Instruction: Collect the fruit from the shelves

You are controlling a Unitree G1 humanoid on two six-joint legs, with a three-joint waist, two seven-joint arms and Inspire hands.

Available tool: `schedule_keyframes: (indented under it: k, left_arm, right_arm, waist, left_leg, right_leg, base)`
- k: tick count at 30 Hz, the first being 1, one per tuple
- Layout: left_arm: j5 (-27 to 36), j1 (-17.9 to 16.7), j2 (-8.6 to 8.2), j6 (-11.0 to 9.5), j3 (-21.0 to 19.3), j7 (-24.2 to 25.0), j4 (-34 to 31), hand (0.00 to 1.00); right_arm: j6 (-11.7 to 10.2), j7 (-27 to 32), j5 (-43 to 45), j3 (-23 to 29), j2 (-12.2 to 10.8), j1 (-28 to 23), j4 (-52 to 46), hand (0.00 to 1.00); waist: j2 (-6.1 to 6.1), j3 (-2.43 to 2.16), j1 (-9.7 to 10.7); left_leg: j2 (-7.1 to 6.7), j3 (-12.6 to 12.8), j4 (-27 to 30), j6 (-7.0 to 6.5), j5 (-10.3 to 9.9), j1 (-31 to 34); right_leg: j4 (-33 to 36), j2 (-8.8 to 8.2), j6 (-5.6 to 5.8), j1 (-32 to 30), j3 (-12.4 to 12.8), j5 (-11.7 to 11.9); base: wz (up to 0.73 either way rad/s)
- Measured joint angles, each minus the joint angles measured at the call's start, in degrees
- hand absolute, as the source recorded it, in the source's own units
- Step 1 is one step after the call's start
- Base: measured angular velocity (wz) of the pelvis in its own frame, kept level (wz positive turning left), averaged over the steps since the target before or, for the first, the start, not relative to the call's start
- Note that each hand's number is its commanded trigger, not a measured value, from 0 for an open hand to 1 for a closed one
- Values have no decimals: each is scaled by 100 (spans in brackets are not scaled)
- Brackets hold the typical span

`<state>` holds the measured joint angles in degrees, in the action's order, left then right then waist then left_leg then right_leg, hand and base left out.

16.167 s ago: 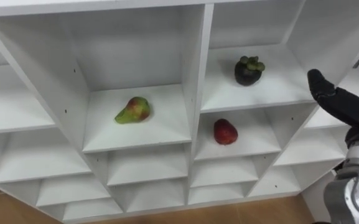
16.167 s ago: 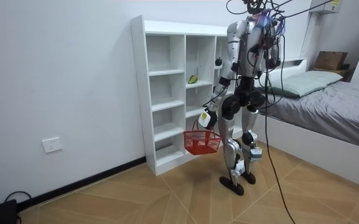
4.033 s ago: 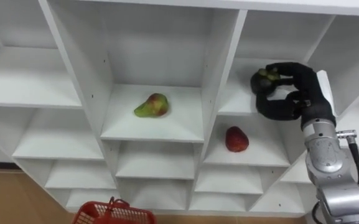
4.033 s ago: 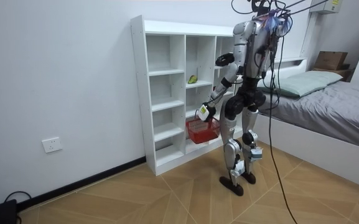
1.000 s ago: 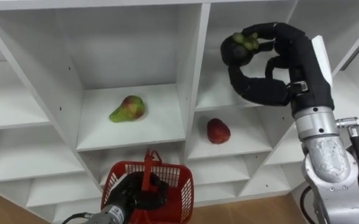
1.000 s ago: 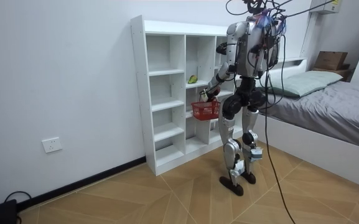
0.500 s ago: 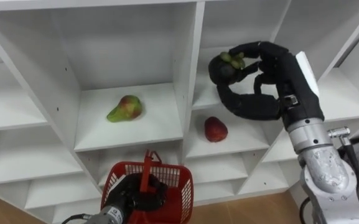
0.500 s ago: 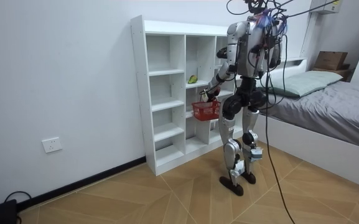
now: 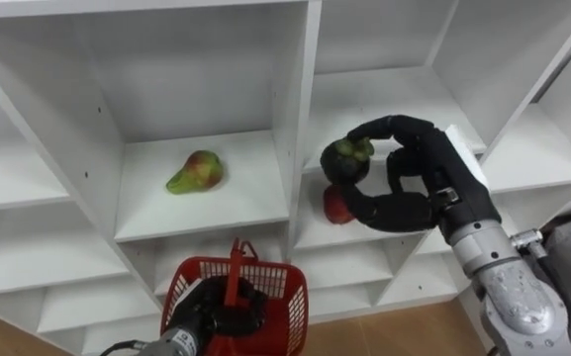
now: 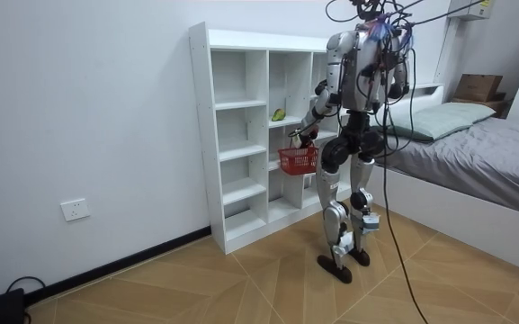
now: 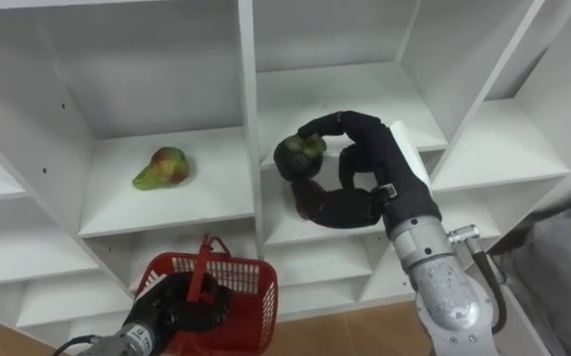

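1. Mangosteen (image 9: 346,160) gripped in right hand (image 9: 441,176), held in front of closet (image 9: 300,99) shelves.
2. Left hand (image 9: 218,311) closed on red basket (image 9: 285,295) handle, below.
3. Pear (image 9: 194,171) and red fruit (image 9: 332,206) lie on shelves.

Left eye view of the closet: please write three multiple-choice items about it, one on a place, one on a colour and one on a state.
1. Where does the pear lie?
A. on a chair
B. on a closet shelf
C. in a drawer

2. What colour is the basket?
A. red
B. blue
C. white

3. What is the state of the right robot hand?
A. open
B. shut, empty
C. shut on the dark fruit

Answers:
1 B: the pear rests on the white shelf, left of the held fruit.
2 A: its mesh is red, and the left robot hand grips its handle.
3 C: its fingers curl round the dark fruit.
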<state>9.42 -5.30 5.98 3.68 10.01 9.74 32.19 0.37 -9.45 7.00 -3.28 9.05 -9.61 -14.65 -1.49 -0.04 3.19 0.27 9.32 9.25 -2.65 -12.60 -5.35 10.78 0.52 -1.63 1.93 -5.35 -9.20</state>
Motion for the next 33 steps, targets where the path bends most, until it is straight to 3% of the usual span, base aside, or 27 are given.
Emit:
schedule_keyframes:
  k: [11, 18, 33]
  left_arm:
    - [1, 2, 2, -43, 60, 30, -19, 100]
    - [-2, -12, 193, -81, 69, 226, -302, 100]
    - [1, -12, 248, -126, 94, 223, -301, 100]
  right_arm:
    - [2, -254, -349, -12, 4, -218, 21, 100]
    - [2, -685, -842, -167, 89, -515, 45, 100]
    - [62, -1326, -927, -414, 251, -741, 530, 100]
  waist:
    - [-58, -5, -34]
    - [-145, -10, -72]
    - [-184, 14, -119]
  left_leg:
    - [4, 136, 13, 0, 0, -21]
    - [27, 153, 13, 1, 0, 72]
    - [31, 153, 12, 1, 0, 113]
  right_leg:
    - [-21, 12, 1, -5, 101, -1]
    - [3, 50, -12, -125, 199, 26]
    - [12, 50, -16, -172, 204, 29]
  base:
    - [-5]
    - [-4]
    - [0]
